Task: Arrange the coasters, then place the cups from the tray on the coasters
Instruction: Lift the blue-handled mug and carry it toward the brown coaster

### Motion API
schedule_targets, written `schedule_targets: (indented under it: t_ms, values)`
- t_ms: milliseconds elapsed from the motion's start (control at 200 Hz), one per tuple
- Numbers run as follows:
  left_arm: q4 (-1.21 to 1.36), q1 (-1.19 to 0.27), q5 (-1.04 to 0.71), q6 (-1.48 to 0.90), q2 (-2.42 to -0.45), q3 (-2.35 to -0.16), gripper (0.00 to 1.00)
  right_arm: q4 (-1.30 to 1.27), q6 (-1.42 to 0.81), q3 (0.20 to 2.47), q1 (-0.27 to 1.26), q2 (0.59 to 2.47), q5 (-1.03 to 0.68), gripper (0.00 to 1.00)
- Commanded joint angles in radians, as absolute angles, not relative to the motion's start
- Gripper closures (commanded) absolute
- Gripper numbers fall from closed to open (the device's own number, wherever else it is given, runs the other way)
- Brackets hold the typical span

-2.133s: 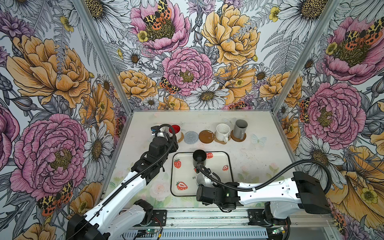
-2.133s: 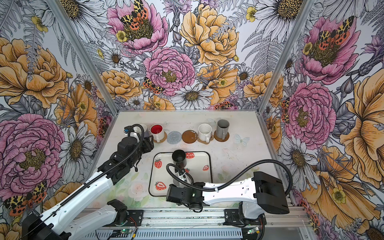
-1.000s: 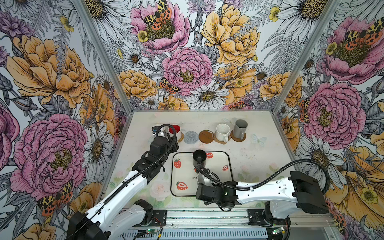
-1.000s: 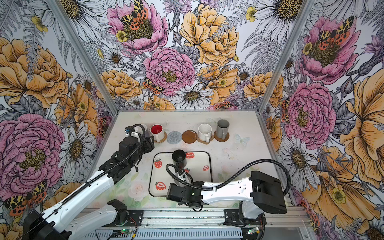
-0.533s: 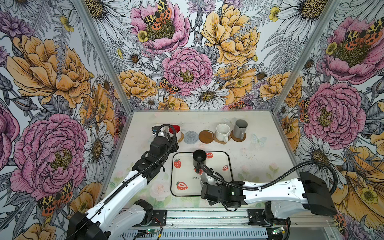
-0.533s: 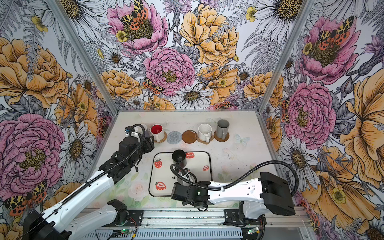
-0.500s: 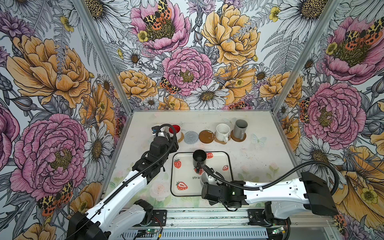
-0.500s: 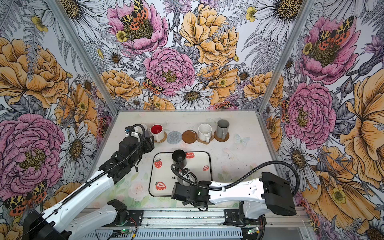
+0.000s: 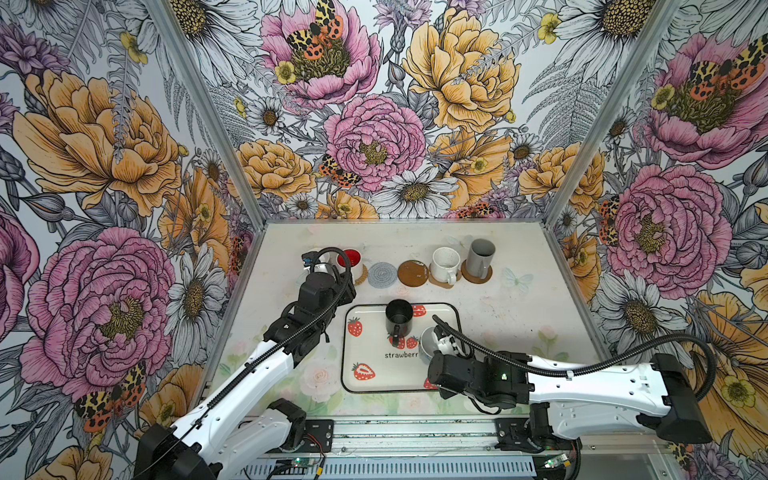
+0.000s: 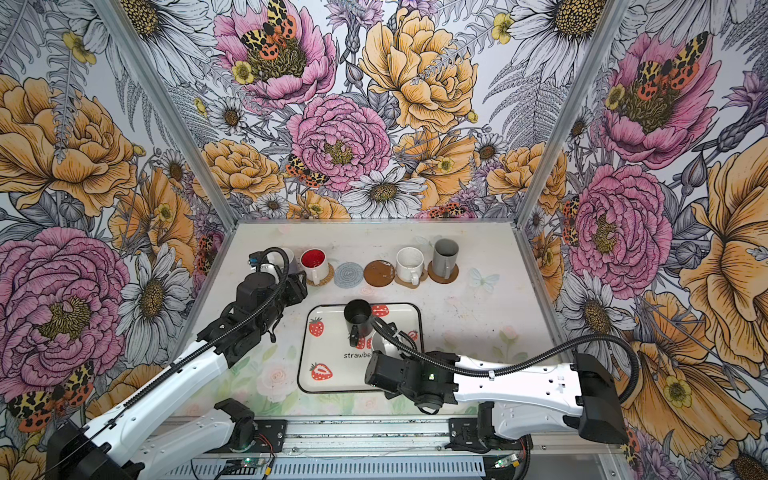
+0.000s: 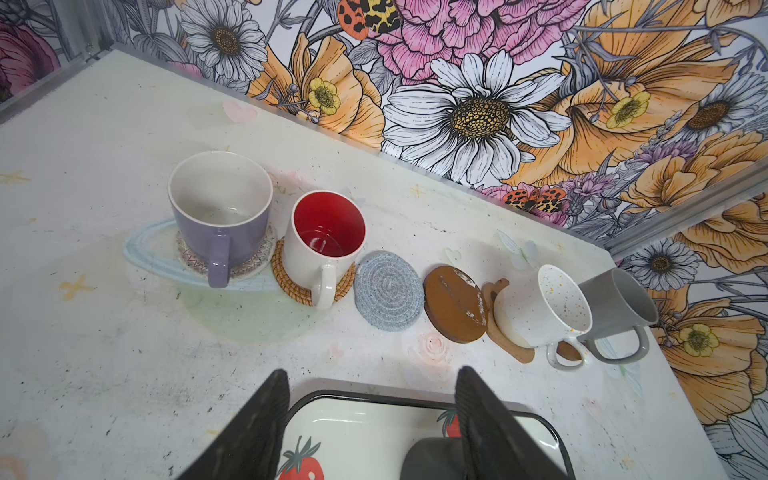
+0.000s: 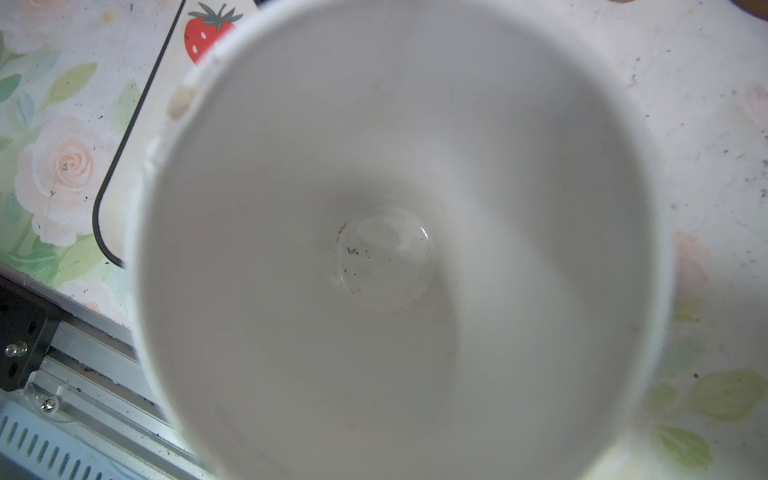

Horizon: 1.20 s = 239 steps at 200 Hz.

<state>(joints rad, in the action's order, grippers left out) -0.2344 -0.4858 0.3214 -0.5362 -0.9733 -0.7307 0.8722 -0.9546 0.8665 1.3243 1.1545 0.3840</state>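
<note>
Cup [image 12: 382, 249] farther right than before, mouth upward

cup [image 12: 395, 249] blurred — rim cropped, handle seemingly hidden

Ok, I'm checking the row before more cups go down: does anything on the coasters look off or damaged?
Yes. The empty brown disc has whitish worn patches on its face, and its edge butts against the paw-shaped coaster under the speckled white mug; whether it overlaps is unclear. Nothing spilled.

Black mug [image 10: 358, 316] upright on the tray [image 10: 328, 351] (handle toward near edge)
</note>
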Motion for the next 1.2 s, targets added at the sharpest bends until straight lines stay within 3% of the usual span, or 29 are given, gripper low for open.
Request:
schedule_targets:
  t_ms: [0,590,1191]
  values:
    - [-0.216,-0.475,0.318,-0.539,-0.966,-0.732,0.35,0.873,-0.9,0.901,1.299,1.124,0.436,1.0]
    - [-0.216,-0.476,0.331,-0.536,-0.897,-0.725,0.35,0.873,-0.635,1.031,1.043,1.185,0.304,1.0]
    - [-0.091,-0.462,0.29,-0.518,-0.928,-0.699,0.36,0.858,-0.414,1.25,0.818,1.391,0.262,1.0]
